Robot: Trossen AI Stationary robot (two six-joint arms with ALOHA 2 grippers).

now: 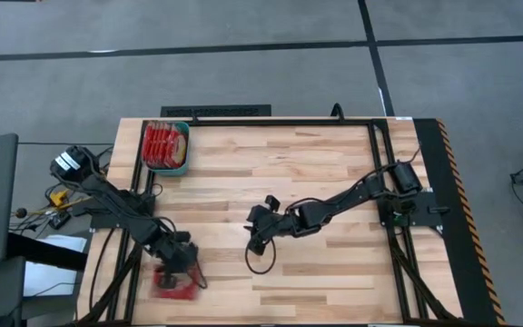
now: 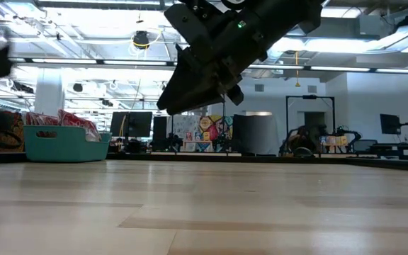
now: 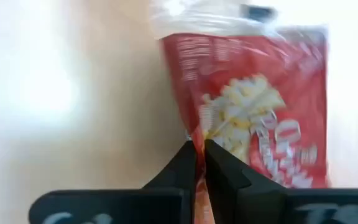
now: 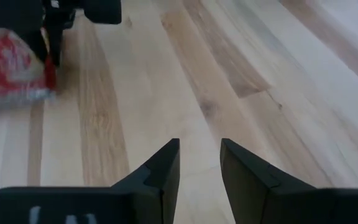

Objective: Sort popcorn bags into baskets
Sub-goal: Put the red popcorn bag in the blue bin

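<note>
Grey floor (image 1: 243, 54) crossed by dark seams lies toward twelve o'clock, and beyond the table, monitors (image 2: 129, 124) stand under bright ceiling strip lights (image 2: 69, 62).

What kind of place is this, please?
Probably a robotics lab in an open-plan workspace: a wooden workbench in a black frame, computer monitors behind it, and long ceiling lights.

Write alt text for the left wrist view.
The left gripper is shut on the edge of a red popcorn bag moving just over the light wooden table. The bag shows a popcorn picture and white lettering.
</note>
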